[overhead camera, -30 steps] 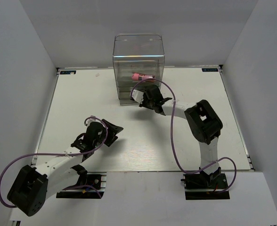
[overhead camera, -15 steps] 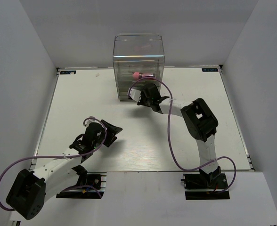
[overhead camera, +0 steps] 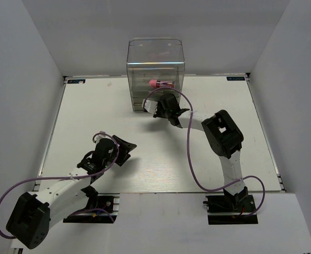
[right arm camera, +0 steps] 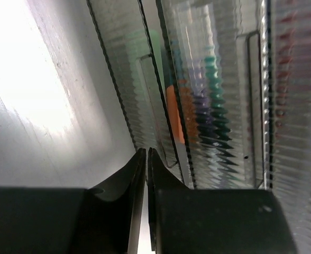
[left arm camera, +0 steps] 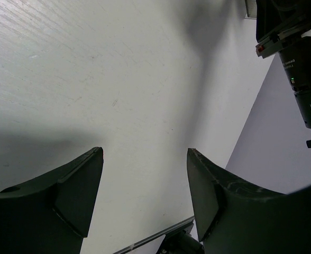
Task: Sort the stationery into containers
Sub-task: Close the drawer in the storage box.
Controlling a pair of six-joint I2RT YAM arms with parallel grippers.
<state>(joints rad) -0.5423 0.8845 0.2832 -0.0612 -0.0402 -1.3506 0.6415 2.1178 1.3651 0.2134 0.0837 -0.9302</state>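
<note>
The clear smoky-grey organiser (overhead camera: pixel 155 58) stands at the back of the table, with a pink-red marker (overhead camera: pixel 159 83) lying inside its upper part. In the right wrist view its ribbed drawer fronts (right arm camera: pixel 208 90) fill the right half of the frame, and orange (right arm camera: pixel 174 114) and teal-green (right arm camera: pixel 211 79) markers show blurred behind them. My right gripper (overhead camera: pixel 156 109) (right arm camera: pixel 146 151) is shut with its tips against the lowest drawer front, holding nothing I can see. My left gripper (overhead camera: pixel 125 150) (left arm camera: pixel 145 153) is open and empty, low over bare table at the near left.
White walls enclose the table on three sides. The right arm's wrist and gripper show at the top right of the left wrist view. Purple cables (overhead camera: pixel 190 153) loop off both arms.
My right gripper has moved forward to the organiser's drawer fronts. My left arm has barely moved.
</note>
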